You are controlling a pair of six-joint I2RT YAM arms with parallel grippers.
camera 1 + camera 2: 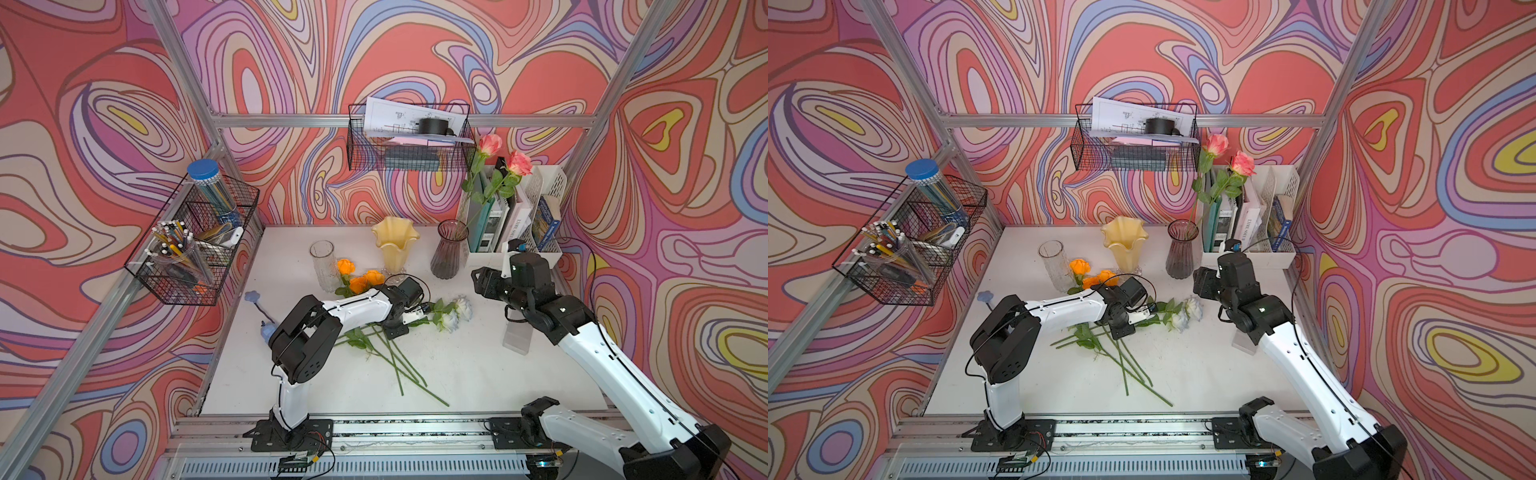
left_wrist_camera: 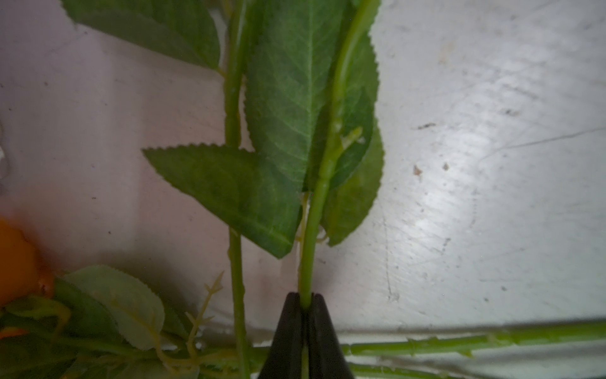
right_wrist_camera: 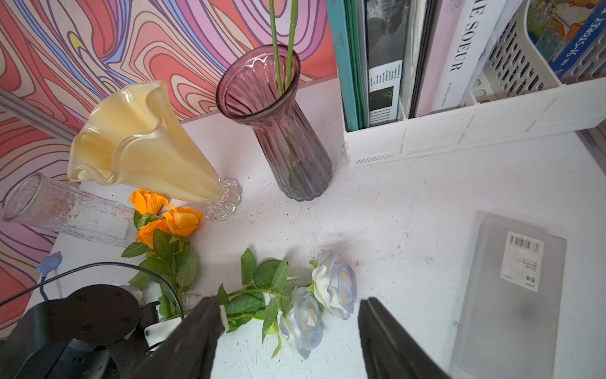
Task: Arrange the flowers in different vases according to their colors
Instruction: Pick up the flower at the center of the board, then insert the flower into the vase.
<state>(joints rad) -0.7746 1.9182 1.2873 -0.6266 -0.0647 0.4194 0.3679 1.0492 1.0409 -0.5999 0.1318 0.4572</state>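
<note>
Left gripper [image 2: 305,303], black tapered tips pinching one slim green stem [image 2: 314,213] among serrated leaves [image 2: 282,98] on the scuffed white table [image 2: 492,164]. Right gripper [image 3: 290,303] spread above white-blue roses [image 3: 336,282]. Orange roses [image 1: 358,284] lying beside clear textured cylinder [image 1: 324,262]; pink roses [image 1: 519,163] standing in ribbed purple vase [image 1: 446,253]; ruffled cream vase [image 1: 394,245] between.

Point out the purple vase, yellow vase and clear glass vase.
purple vase [image 3: 295,157], right wrist view, on its ribbed body
yellow vase [image 3: 157,157], right wrist view, on its flared wall
clear glass vase [image 1: 326,270], in a top view, on its side wall
</note>
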